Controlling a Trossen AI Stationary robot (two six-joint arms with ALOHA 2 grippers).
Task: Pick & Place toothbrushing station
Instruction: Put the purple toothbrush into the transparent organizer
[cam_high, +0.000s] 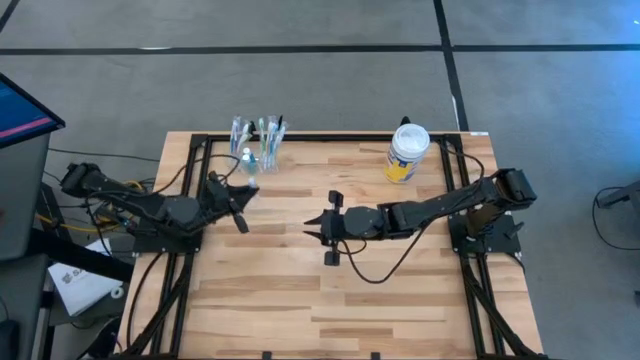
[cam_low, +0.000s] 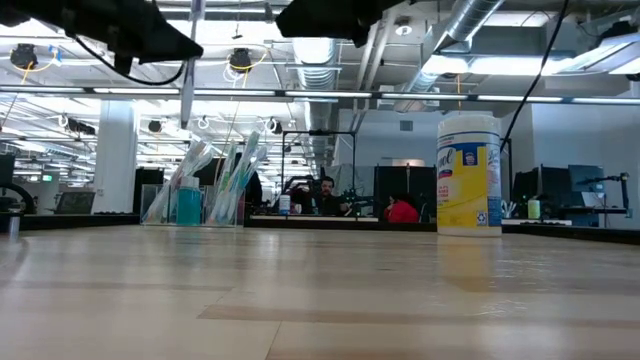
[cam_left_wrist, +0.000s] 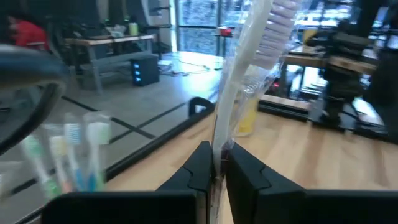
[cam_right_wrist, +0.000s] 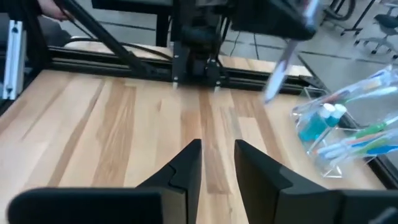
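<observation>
The toothbrushing station (cam_high: 258, 140), a clear holder with several coloured toothbrushes and a small teal-blue tube (cam_low: 188, 205), stands at the table's far left edge. It also shows in the left wrist view (cam_left_wrist: 68, 155) and the right wrist view (cam_right_wrist: 345, 127). My left gripper (cam_high: 243, 200) hovers just near of it, shut on a white toothbrush in a clear wrapper (cam_left_wrist: 245, 68). My right gripper (cam_high: 318, 228) is open and empty above the table's middle, and its fingers show in its wrist view (cam_right_wrist: 217, 146). My left gripper pinches the white toothbrush's handle (cam_left_wrist: 219, 146) between its two fingers. The brush stands steeply, its bristle head (cam_left_wrist: 277, 28) up, and its lower end (cam_low: 186, 110) reaches below the fingers. It is well clear of the table.
A white-lidded jar with a yellow label (cam_high: 407, 152) stands at the far right of the table and shows tall in the low view (cam_low: 468, 172). Bare wooden tabletop (cam_high: 330, 300) lies toward the near edge. A person sits in the room behind the table (cam_low: 325, 195).
</observation>
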